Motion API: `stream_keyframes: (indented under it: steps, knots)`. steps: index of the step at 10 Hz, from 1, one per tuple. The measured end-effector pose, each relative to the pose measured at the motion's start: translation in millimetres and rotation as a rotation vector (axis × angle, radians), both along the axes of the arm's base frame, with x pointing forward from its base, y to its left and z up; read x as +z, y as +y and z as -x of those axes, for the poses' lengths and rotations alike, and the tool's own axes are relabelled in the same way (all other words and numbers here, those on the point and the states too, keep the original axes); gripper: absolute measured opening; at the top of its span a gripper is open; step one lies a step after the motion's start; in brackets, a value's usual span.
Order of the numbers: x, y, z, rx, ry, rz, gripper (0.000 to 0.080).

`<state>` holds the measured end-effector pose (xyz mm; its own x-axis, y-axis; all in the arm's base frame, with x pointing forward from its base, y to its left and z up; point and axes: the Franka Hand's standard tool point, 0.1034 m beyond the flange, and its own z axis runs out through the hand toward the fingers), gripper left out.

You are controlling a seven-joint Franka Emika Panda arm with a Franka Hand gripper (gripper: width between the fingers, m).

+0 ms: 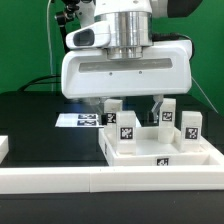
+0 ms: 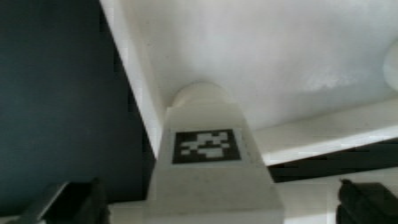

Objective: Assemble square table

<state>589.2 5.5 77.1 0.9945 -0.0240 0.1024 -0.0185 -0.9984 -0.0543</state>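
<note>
On the black table (image 1: 40, 125), the square table's white slab (image 1: 160, 155) lay with its raised rim up, blocky white tagged legs (image 1: 126, 128) standing inside it. The gripper (image 1: 133, 104) hung over the slab with its jaws spread wide, holding nothing; in the wrist view one leg (image 2: 210, 150) stood between the fingertips (image 2: 71, 200), contact unclear. Beside the slab lay the marker board (image 1: 78, 119).

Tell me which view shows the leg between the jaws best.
The wrist view. The leg fills its middle, tag facing the camera, with the open jaws on either side, apart from it. In the exterior view, that leg is small and stands on the slab below the gripper.
</note>
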Motion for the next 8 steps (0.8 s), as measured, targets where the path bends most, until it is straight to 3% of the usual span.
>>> stream_keyframes:
  steps: [2,3,4,5,6,8]
  knots:
    - [0.0,-3.4,0.0,0.069,-0.003,0.012,0.0649]
    - [-0.1,-3.3,0.1,0.067,-0.002,0.012,0.0563]
    - [-0.2,-3.4,0.2,0.067,-0.002,0.012,0.0427]
    - [-0.2,-3.3,0.2,0.055,-0.002,0.010,0.0427]
    - [-0.2,-3.4,0.2,0.044,-0.001,0.009,0.0288]
    - [-0.2,-3.3,0.2,0.034,-0.001,0.007,0.0288]
